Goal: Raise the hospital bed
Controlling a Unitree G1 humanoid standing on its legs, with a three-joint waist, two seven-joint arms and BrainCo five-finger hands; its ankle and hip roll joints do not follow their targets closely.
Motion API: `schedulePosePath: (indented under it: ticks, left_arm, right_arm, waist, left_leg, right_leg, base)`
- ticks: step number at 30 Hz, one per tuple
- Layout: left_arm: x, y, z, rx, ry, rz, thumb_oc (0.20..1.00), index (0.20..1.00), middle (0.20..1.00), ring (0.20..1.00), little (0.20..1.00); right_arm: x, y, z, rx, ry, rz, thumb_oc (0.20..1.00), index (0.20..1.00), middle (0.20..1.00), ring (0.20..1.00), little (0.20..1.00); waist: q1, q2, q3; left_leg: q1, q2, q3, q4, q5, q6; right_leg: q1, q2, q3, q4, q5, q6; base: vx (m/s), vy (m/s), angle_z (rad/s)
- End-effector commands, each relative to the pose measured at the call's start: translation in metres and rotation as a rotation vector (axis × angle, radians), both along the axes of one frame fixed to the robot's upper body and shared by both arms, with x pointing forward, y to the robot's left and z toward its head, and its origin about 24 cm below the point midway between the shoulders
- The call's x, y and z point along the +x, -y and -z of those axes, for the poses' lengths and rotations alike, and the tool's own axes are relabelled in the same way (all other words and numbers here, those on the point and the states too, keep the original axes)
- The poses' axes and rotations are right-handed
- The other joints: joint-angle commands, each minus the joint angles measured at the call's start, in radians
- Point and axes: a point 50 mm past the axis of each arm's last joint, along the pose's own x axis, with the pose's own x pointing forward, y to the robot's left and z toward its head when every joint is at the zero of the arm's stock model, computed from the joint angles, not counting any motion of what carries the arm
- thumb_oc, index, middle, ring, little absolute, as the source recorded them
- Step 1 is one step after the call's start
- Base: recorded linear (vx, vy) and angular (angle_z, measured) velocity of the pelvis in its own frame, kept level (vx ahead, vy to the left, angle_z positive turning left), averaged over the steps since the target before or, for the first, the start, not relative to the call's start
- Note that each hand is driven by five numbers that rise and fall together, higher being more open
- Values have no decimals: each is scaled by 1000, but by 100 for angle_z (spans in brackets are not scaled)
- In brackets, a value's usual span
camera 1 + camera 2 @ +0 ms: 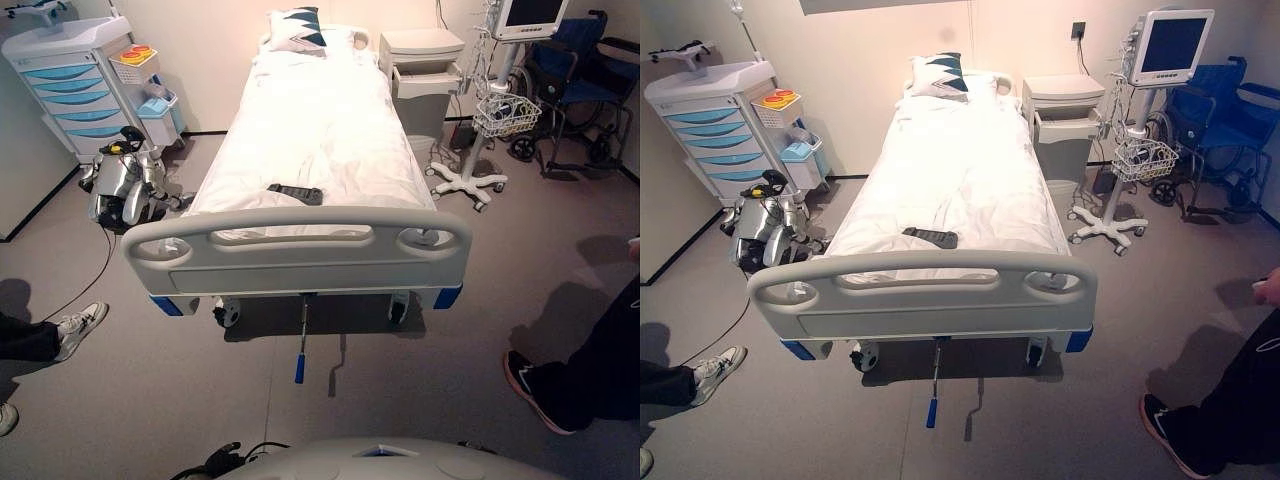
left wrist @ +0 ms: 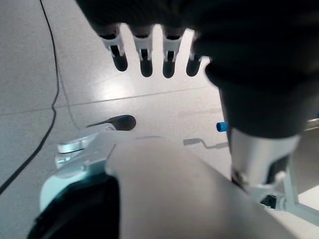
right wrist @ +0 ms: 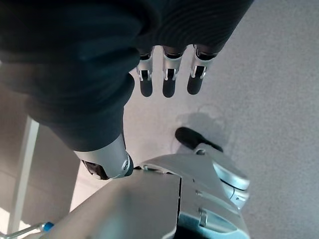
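The hospital bed (image 1: 320,150) stands lengthwise in the middle of the room, its grey footboard (image 1: 297,250) nearest the camera. A white sheet (image 1: 960,170) covers the mattress, a patterned pillow (image 1: 297,30) lies at the far end, and a dark remote (image 1: 296,193) rests on the sheet near the foot. Under the footboard a crank (image 1: 301,345) with a blue handle sticks out toward the camera, its tip low over the floor.

The left hand (image 2: 149,50) hangs over the bare floor with the fingers straight and spread, holding nothing; the thumb (image 2: 259,149) points away from them. The right hand (image 3: 169,74) hangs the same way above the floor, fingers straight and relaxed, touching nothing. Both hands are well apart from the bed and its crank.

Left of the bed stands a cart with blue drawers (image 1: 75,85), and a small silver robot dog (image 1: 125,185) sits on the floor beside it. Right of the bed are a bedside cabinet (image 1: 422,75), a monitor on a wheeled stand (image 1: 1140,120) and a blue wheelchair (image 1: 580,85). A person's shoes show at the left (image 1: 78,325) and right (image 1: 530,390) edges.
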Motion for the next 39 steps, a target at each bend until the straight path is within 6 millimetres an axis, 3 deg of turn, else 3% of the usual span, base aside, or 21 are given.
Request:
schedulePosePath:
  ticks: [1, 3, 4, 5, 7, 9, 12, 14, 15, 18, 19, 23, 24, 25, 26, 27, 28, 29, 31, 34, 39]
  left_arm:
    - [20, -21, -7, 39, 59, -83, 1000, 1000, 1000, 1000, 1000]
    - [20, -21, -7, 39, 59, -83, 1000, 1000, 1000, 1000, 1000]
    - [31, -27, -10, 60, 99, -97, 1000, 1000, 1000, 1000, 1000]
    - [31, -27, -10, 60, 99, -97, 1000, 1000, 1000, 1000, 1000]
    - [48, -31, -16, 73, 164, -114, 1000, 1000, 1000, 1000, 1000]
    - [58, -31, -19, 67, 218, -128, 1000, 1000, 1000, 1000, 1000]
    - [76, -28, -25, 64, 289, -140, 1000, 1000, 1000, 1000, 1000]
    - [76, -28, -25, 64, 289, -140, 1000, 1000, 1000, 1000, 1000]
    - [90, -26, -29, 64, 337, -151, 1000, 1000, 1000, 1000, 1000]
    - [90, -26, -29, 64, 337, -151, 1000, 1000, 1000, 1000, 1000]
    - [116, -23, -41, 72, 444, -159, 1000, 1000, 1000, 1000, 1000]
    - [128, -24, -47, 80, 495, -167, 1000, 1000, 1000, 1000, 1000]
    - [169, -39, -72, 140, 575, -160, 1000, 1000, 1000, 1000, 1000]
    - [212, -37, -103, 126, 719, -200, 1000, 1000, 1000, 1000, 1000]
    - [212, -37, -103, 126, 719, -200, 1000, 1000, 1000, 1000, 1000]
    - [236, -34, -124, 116, 804, -183, 1000, 1000, 1000, 1000, 1000]
    - [236, -34, -124, 116, 804, -183, 1000, 1000, 1000, 1000, 1000]
    - [252, -39, -143, 121, 870, -201, 1000, 1000, 1000, 1000, 1000]
    - [255, -43, -148, 126, 884, -217, 1000, 1000, 1000, 1000, 1000]
    - [275, -59, -181, 133, 986, -283, 1000, 1000, 1000, 1000, 1000]
    - [288, -69, -206, 149, 1055, -315, 1000, 1000, 1000, 1000, 1000]
  right_arm:
    - [23, -3, -2, 3, 32, -25, 1000, 1000, 1000, 1000, 1000]
    - [23, -3, -2, 3, 32, -25, 1000, 1000, 1000, 1000, 1000]
    - [44, 4, -8, -17, 101, -20, 1000, 1000, 1000, 1000, 1000]
    - [44, 4, -8, -17, 102, -20, 1000, 1000, 1000, 1000, 1000]
    - [74, 2, -18, -25, 205, -63, 1000, 1000, 1000, 1000, 1000]
    - [89, 3, -26, -26, 288, -95, 1000, 1000, 1000, 1000, 1000]
    - [101, 4, -30, -45, 327, -91, 1000, 1000, 1000, 1000, 1000]
    - [101, 4, -30, -45, 327, -91, 1000, 1000, 1000, 1000, 1000]
    - [113, 3, -35, -52, 369, -96, 1000, 1000, 1000, 1000, 1000]
    - [113, 3, -35, -52, 369, -96, 1000, 1000, 1000, 1000, 1000]
    - [142, 3, -51, -93, 489, -106, 1000, 1000, 1000, 1000, 1000]
    - [152, 3, -58, -108, 530, -117, 1000, 1000, 1000, 1000, 1000]
    - [170, -1, -67, -117, 575, -166, 1000, 1000, 1000, 1000, 1000]
    - [189, -1, -80, -150, 625, -209, 1000, 1000, 1000, 1000, 1000]
    - [189, -1, -80, -150, 625, -209, 1000, 1000, 1000, 1000, 1000]
    - [201, 1, -91, -168, 666, -215, 1000, 1000, 1000, 1000, 1000]
    - [201, 1, -91, -168, 666, -215, 1000, 1000, 1000, 1000, 1000]
    - [214, 1, -105, -176, 731, -232, 1000, 1000, 1000, 1000, 1000]
    - [219, 0, -110, -175, 759, -244, 1000, 1000, 1000, 1000, 1000]
    - [238, -7, -136, -168, 890, -273, 1000, 1000, 1000, 1000, 1000]
    - [249, -9, -154, -172, 974, -291, 1000, 1000, 1000, 1000, 1000]
  waist:
    - [-14, -81, 19]
    - [-14, -81, 19]
    - [-15, -81, 52]
    - [-15, -81, 52]
    - [-17, -86, 96]
    - [-19, -90, 134]
    - [-21, -91, 195]
    - [-21, -91, 194]
    - [-21, -92, 230]
    - [-21, -92, 230]
    - [-30, -86, 311]
    - [-36, -87, 334]
    - [-61, -97, 354]
    - [-77, -106, 357]
    - [-78, -105, 356]
    - [-91, -104, 365]
    - [-91, -104, 365]
    - [-106, -109, 378]
    - [-114, -114, 381]
    - [-143, -128, 410]
    - [-166, -136, 433]
  left_leg:
    - [-31, -38, 5, 67, -1, 15]
    - [-31, -38, 5, 67, -1, 15]
    - [-89, -38, 6, 89, 4, 15]
    - [-90, -38, 7, 90, 4, 15]
    - [-146, -37, 8, 115, 11, 13]
    - [-181, -35, 7, 131, 13, 14]
    - [-257, -37, 1, 173, 13, 14]
    - [-257, -37, 1, 173, 13, 14]
    - [-309, -38, 1, 211, 8, 15]
    - [-309, -38, 1, 212, 8, 15]
    - [-425, -36, 7, 305, -14, 15]
    - [-483, -35, 6, 345, -20, 16]
    - [-513, -22, 22, 359, -26, 13]
    - [-571, -10, 42, 378, -27, 13]
    - [-573, -10, 42, 378, -28, 13]
    - [-619, -4, 44, 388, -22, 13]
    - [-620, -4, 44, 388, -22, 13]
    - [-669, 5, 47, 397, -18, 12]
    - [-691, 9, 46, 403, -18, 11]
    - [-778, 23, 54, 417, -9, 9]
    - [-857, 31, 53, 427, -1, 8]
  right_leg:
    - [-13, -61, 42, 34, 16, 78]
    - [-13, -61, 42, 34, 16, 78]
    - [-74, -61, 54, 52, 23, 77]
    - [-75, -61, 54, 52, 23, 77]
    - [-135, -61, 64, 81, 27, 73]
    - [-174, -61, 70, 103, 27, 70]
    - [-246, -64, 76, 135, 32, 67]
    - [-247, -64, 76, 136, 32, 67]
    - [-288, -68, 80, 150, 35, 65]
    - [-288, -68, 80, 150, 35, 65]
    - [-398, -69, 105, 203, 31, 59]
    - [-463, -67, 113, 235, 31, 57]
    - [-519, -58, 131, 262, 29, 55]
    - [-591, -54, 147, 290, 33, 54]
    - [-592, -54, 147, 290, 33, 54]
    - [-649, -52, 154, 308, 39, 53]
    - [-649, -52, 154, 308, 39, 53]
    - [-709, -49, 160, 326, 43, 55]
    - [-733, -45, 165, 330, 44, 55]
    - [-830, -37, 177, 345, 60, 59]
    - [-912, -36, 186, 355, 73, 63]
  base:
    - [0, 0, 0]
    - [-26, -1, 0]
    - [-52, -1, -2]
    - [-110, 1, -13]
    - [-99, -9, -15]
    - [-88, -22, -6]
    - [-97, -18, -7]
    - [-36, -8, -4]
    - [-47, -10, 0]
    - [-43, 0, -1]
    - [-91, 2, 0]
    - [-57, 1, -14]
    - [-74, 33, -5]
    - [-73, 33, -10]
    - [-77, 26, -37]
    - [-34, 3, -40]
    - [-87, 14, -38]
    - [-76, 8, -15]
    - [-73, -1, -11]
    - [-67, -11, -15]
    - [-49, -20, -12]
